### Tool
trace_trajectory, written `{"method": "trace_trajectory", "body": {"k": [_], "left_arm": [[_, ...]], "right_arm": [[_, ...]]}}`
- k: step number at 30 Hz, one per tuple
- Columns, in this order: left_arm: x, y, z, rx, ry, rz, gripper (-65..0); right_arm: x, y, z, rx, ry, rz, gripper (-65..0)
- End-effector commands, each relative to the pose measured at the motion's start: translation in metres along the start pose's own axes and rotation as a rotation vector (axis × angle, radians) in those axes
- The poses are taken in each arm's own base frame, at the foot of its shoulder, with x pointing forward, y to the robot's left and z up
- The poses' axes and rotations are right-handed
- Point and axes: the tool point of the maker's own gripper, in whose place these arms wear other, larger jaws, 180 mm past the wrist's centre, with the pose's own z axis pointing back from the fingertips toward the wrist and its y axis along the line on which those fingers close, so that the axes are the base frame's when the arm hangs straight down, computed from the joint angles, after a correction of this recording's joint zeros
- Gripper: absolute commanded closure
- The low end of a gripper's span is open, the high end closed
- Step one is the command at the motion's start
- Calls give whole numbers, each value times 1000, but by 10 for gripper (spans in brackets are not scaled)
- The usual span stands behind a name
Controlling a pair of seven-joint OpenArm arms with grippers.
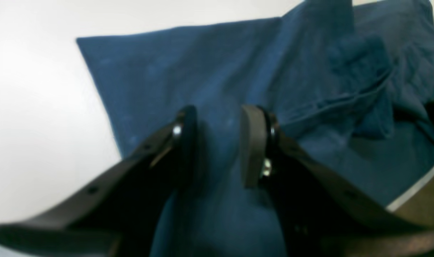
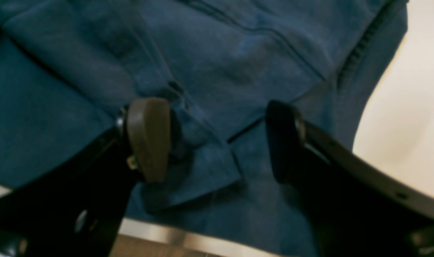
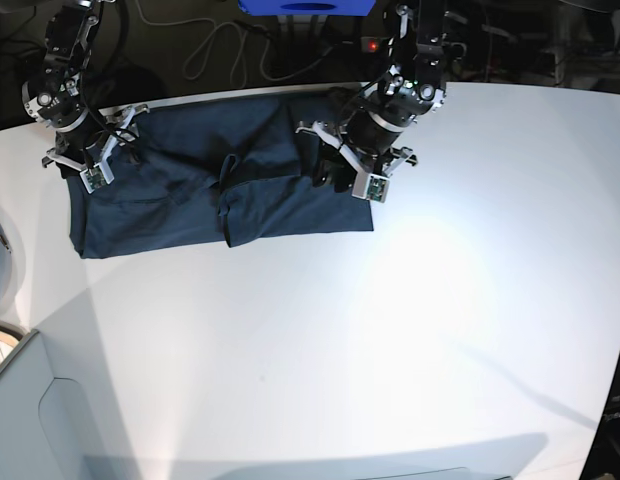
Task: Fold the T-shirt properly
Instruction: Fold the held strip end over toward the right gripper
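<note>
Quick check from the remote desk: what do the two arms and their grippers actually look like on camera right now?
Both arms are black, jointed, with silver-grey brackets near the wrists. The left gripper has black curved fingers with grey-brown oval pads and silver screws. The right gripper matches: black fingers, brownish pad.

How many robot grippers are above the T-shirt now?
2. The left gripper is over the T-shirt at one end; the right gripper is over the other end. Both are open.
</note>
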Motion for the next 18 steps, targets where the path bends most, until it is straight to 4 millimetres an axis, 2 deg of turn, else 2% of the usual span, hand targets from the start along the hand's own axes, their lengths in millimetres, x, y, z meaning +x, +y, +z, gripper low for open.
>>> {"method": "trace_trajectory", "body": {"k": [1, 4, 9, 14, 18], "left_arm": [[8, -8, -2, -25, -32, 10, -197], [-11, -33, -13, -95, 22, 3, -197], [-26, -88, -24, -242, 78, -57, -197], [-19, -143, -20, -384, 59, -131, -197], [-9, -157, -7, -435, 24, -197, -197]], "right_arm": [[9, -4, 3, -3, -32, 14, -402], [9, -4, 3, -3, -32, 14, -402], [9, -4, 3, -3, -32, 14, -402], [9, -5, 3, -6, -32, 13, -402], [11, -7, 4, -12, -37, 12, -402]]}}
